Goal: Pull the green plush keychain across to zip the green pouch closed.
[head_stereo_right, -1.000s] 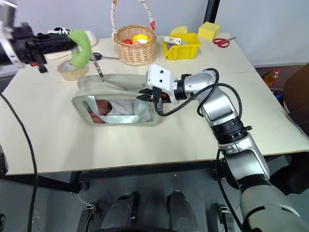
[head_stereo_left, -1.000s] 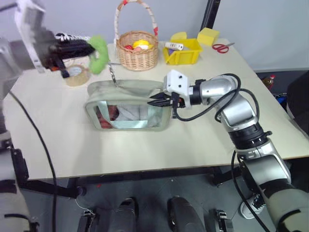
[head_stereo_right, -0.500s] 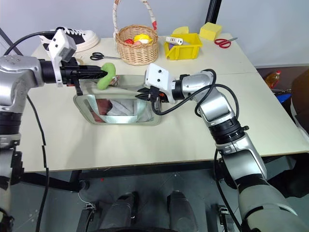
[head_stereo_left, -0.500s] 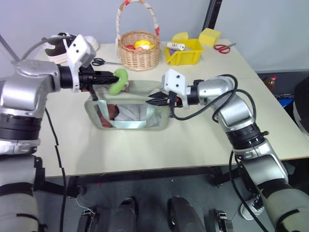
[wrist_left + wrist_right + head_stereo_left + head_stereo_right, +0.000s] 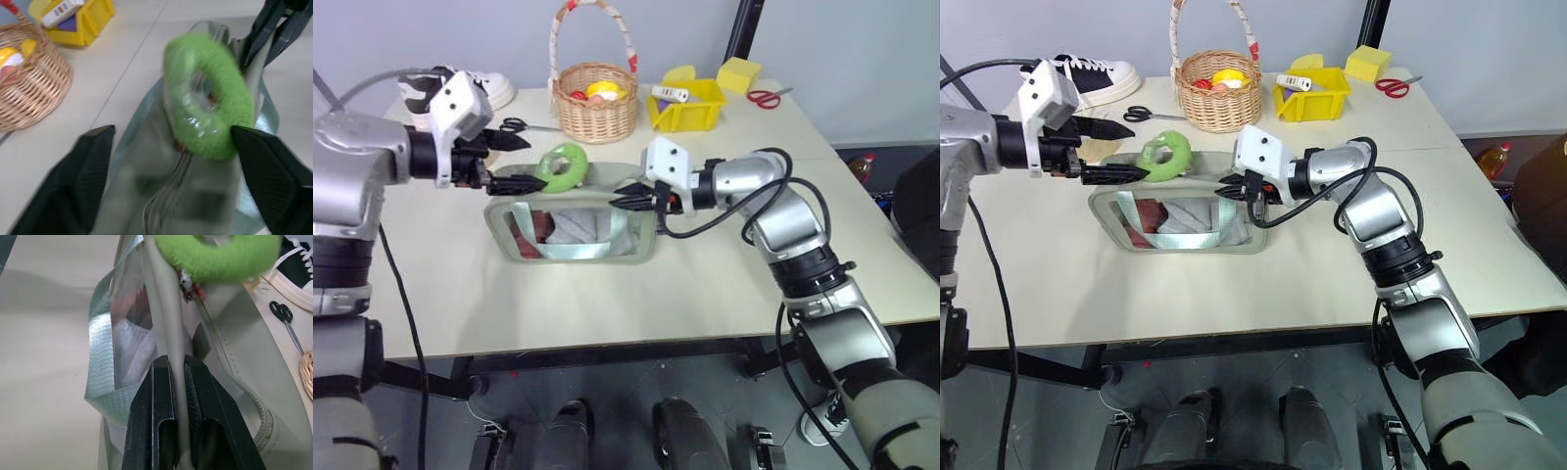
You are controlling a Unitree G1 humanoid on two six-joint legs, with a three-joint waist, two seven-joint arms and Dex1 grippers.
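On the left side of the table, the left gripper (image 5: 514, 162) is hovering with its two black fingers spread wide, one above and one below the line to the green plush keychain (image 5: 561, 165), gripping nothing. The ring is lying on top of the green pouch (image 5: 576, 212), towards its left end, tilted so its pale centre is facing up and towards the robot. Moving rightward, the pouch is sitting lengthwise across the table, its long axis running left to right and its clear window facing the robot. At its right end, the right gripper (image 5: 628, 196) is clamping the top edge of the fabric, jaws clenched on the seam, as the right wrist view makes plain.

To my eye the step in hand is letting go of the ring. Doing it well looks like opening well clear of the plush rim, then drawing away without dragging it off the pouch top, while the right gripper is anchoring the far end. How much of the zipper is closed, I cannot tell.
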